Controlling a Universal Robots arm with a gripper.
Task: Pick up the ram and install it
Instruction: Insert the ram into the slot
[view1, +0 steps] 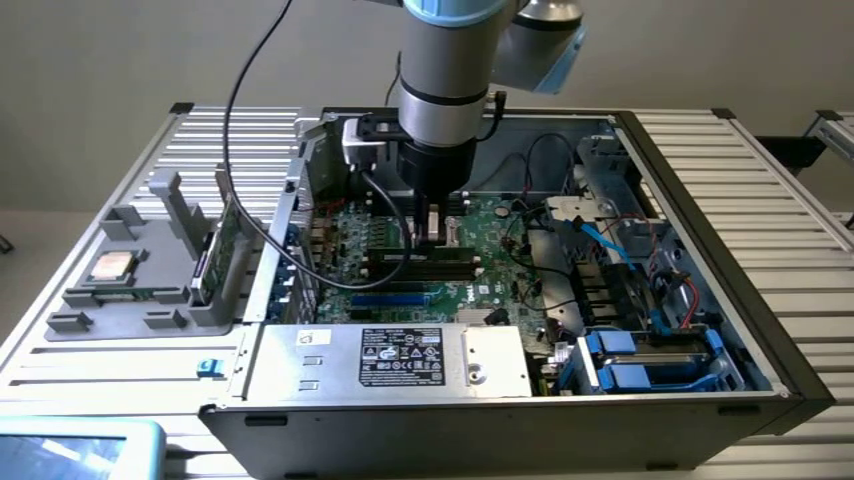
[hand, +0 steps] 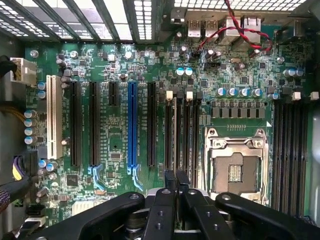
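My gripper (view1: 430, 236) reaches down into the open computer case, just above the black memory slots (view1: 424, 262) of the green motherboard (hand: 115, 65). In the wrist view the two black fingertips (hand: 170, 178) are pressed together over the memory slots (hand: 183, 131). The ram (hand: 175, 135) shows edge-on as a thin pale line along one slot, running straight into the seam between the fingertips. The gripper (hand: 176, 176) is shut on that edge. How deep the ram sits in the slot I cannot tell.
The empty processor socket (hand: 234, 167) lies beside the slots, and more slots (hand: 290, 150) lie past it. Expansion slots, one blue (hand: 132, 125), fill the other side. A grey fixture (view1: 80, 322) at the exterior view's left holds a silver chip (view1: 111, 266) and an upright green card (view1: 211, 262). Cables (view1: 607, 245) and drive bays crowd the case's right.
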